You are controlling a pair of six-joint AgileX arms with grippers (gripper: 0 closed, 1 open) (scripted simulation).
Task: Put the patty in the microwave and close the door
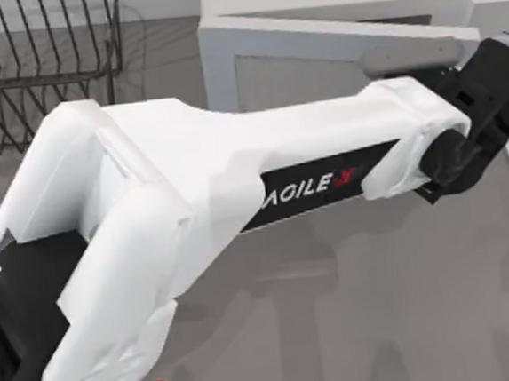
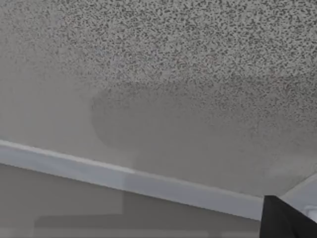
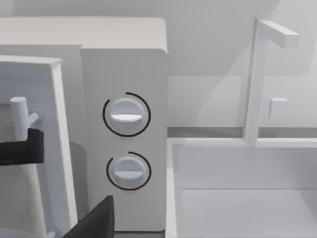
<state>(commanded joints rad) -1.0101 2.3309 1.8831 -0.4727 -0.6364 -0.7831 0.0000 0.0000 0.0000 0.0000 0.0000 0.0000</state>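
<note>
The left arm is reaching across the tabletop (image 1: 380, 304) from the left side towards the microwave (image 3: 124, 64) at the far right, and the left claw (image 3: 20, 146) is sitting just below the white bar handle (image 1: 412, 53) of the door (image 1: 316, 74), close enough that it may be touching it. Whether that claw is wide or narrow I cannot tell. The door is standing at a slant across the front of the white box, looking partly swung and not yet flush, so I am judging the closing step to be the one under way, with the patty probably lying inside behind the panel. The door is looking like a stiff, flat, hinged slab: light to swing, not fragile, but smooth-faced, so a push on the bare panel is risking a slide. The bar handle, or the panel edge right beside it and farthest from the hinge, is offering the best purchase. The right claw (image 3: 94, 218) is hanging in front of the two dials (image 3: 126, 115), apparently idle, and its opening I cannot tell either.
</note>
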